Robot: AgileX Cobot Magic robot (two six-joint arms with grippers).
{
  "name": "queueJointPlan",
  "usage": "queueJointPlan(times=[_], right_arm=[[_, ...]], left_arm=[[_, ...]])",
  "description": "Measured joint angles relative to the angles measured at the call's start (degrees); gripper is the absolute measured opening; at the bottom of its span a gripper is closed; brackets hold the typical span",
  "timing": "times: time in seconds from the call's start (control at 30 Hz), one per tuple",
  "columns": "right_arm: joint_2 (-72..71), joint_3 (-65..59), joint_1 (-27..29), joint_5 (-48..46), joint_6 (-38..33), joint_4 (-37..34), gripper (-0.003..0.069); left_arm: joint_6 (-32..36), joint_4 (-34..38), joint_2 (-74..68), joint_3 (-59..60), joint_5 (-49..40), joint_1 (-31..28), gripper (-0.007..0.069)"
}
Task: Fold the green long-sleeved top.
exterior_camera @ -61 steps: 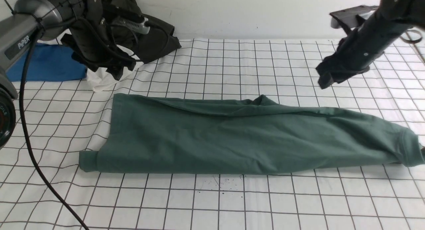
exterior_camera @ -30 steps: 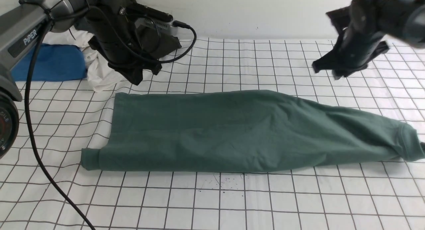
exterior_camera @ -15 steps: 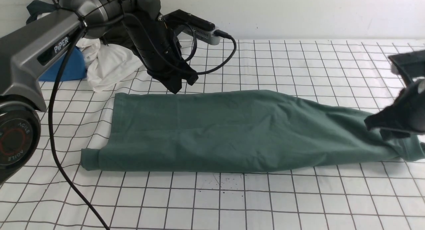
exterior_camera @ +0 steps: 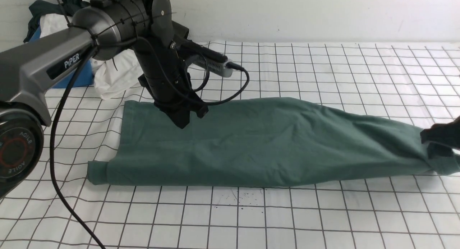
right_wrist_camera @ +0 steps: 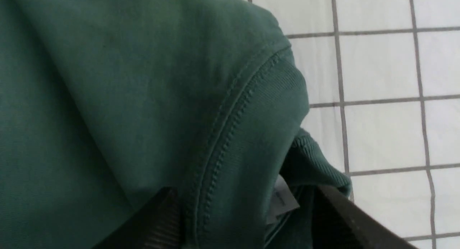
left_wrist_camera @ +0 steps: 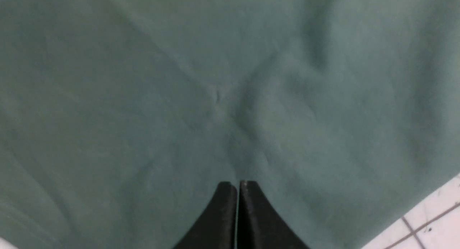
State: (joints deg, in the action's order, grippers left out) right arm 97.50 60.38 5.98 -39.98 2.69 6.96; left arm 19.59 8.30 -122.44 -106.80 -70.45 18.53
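Far left, back: blue garment (exterior_camera: pixel 82 76) and white cloth (exterior_camera: pixel 115 74), heaped clear of the work.

Left gripper (exterior_camera: pixel 184 120) is tipped down over the top (exterior_camera: pixel 251 144), near its hem end. Wrist view: jaws pressed together, nothing between them, only green fabric below. Whether the tips touch the cloth, cannot tell. Likely there to pin or smooth, not to pick.

The top lies mid-table on the grid sheet (exterior_camera: pixel 287 213), folded into a long band, hem to the left, neck to the right.

Right gripper (exterior_camera: pixel 436 143) sits at the neck end, by the frame edge. Wrist view: jaws wide apart astride the ribbed collar (right_wrist_camera: pixel 273 109), white label (right_wrist_camera: pixel 282 202) between them, not clamped. Probably set for a pinch, to pull this end out to the right and frontward.
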Motion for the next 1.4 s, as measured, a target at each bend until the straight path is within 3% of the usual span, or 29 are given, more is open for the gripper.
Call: queueJointPlan(times=[0.07, 0.27, 0.33, 0.53, 0.73, 0.83, 0.93, 1.13, 1.23, 1.4], right_arm=[[0.63, 0.0, 0.0, 0.0, -0.81, -0.24, 0.0412], [-0.1, 0.0, 0.0, -1.44, -5.09, -3.13, 0.0067], [-0.99, 0.0, 0.0, -2.66, -5.36, -3.2, 0.0037], [-4.71, 0.0, 0.88, -6.72, -5.52, -2.86, 0.0034], [-4.78, 0.0, 5.59, -7.5, -4.59, -3.8, 0.0039], [-4.28, 0.0, 8.28, -5.85, -4.42, -5.57, 0.0069], [-3.79, 0.0, 10.76, -3.31, -4.38, -7.35, 0.0167], [-1.46, 0.0, 12.36, -1.19, -3.29, -8.55, 0.0451], [1.23, 0.0, 12.36, -1.05, -2.06, -8.56, 0.0543], [6.17, 0.0, 12.36, 0.41, -0.65, -8.56, 0.0582]], left_arm=[[0.0, -0.53, 0.0, 0.93, 0.0, -0.05, -0.0008], [0.06, -2.78, 0.0, 7.28, 0.16, -1.56, -0.0008], [0.06, -2.89, 0.0, 8.67, 0.16, -2.13, -0.0008], [0.06, -2.89, 0.0, 10.34, 0.28, -4.51, -0.0008], [0.01, -0.77, 0.0, 10.34, 0.34, -7.75, -0.0008], [0.01, 0.75, 0.0, 10.34, 0.41, -8.72, -0.0008], [0.06, 1.72, 0.0, 10.34, 0.41, -8.88, -0.0008], [0.39, 2.71, 0.0, 10.34, 0.45, -8.88, -0.0008], [0.41, 2.82, 0.0, 10.34, 0.45, -8.88, -0.0007], [0.41, 2.94, 0.0, 10.34, 0.45, -8.88, -0.0007]])
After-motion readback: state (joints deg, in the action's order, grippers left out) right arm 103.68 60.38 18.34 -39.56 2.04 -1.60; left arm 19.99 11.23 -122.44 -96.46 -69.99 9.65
